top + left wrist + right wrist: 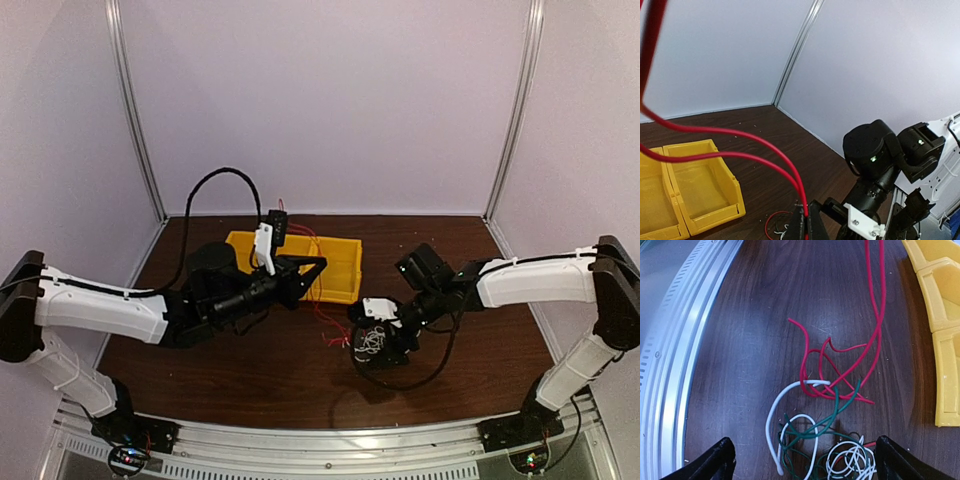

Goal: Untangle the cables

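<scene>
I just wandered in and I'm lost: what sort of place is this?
Most likely a robotics lab test booth: plain white walls enclose a dark table, a left arm and right arm are bolted along its near edge, and tangled cables lie by yellow bins.

White cable [769, 422] and green cable [836, 399] tangle cut by bottom edge; red cable [650, 40] blurred up close

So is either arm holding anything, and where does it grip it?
Left gripper pinches the red cable partway along; two strands hang down. Right gripper holds nothing.
</scene>
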